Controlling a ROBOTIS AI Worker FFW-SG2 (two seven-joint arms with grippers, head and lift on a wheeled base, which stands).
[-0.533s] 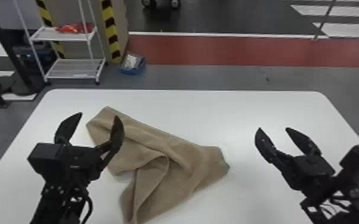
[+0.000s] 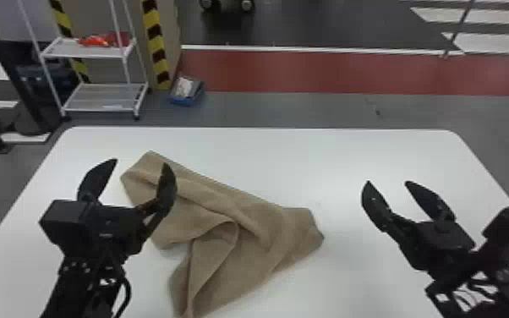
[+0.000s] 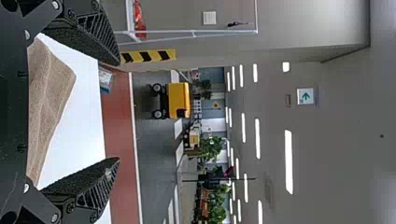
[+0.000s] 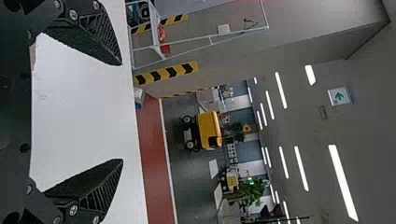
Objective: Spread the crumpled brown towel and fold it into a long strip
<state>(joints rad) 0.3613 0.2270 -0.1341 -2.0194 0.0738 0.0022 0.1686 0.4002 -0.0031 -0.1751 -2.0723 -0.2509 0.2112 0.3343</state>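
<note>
The crumpled brown towel [image 2: 241, 237] lies on the white table, left of centre, with a fold raised near its middle and its far left corner stretched away from the robot. Over its left side, my left gripper [image 2: 139, 165] stands open, holding nothing. In the left wrist view the left gripper [image 3: 116, 112] has its fingers wide apart, with part of the towel [image 3: 46, 93] beyond them. To the right of the towel, my right gripper [image 2: 389, 182] is open above bare tabletop; the right wrist view shows the right gripper [image 4: 122, 112] with nothing between its fingers.
The white table [image 2: 351, 156] reaches under both arms, its far edge well past the towel. On the floor behind it stand a white shelf rack [image 2: 101, 97] at the left and a blue box [image 2: 187, 91] beside a striped pillar [image 2: 156, 46].
</note>
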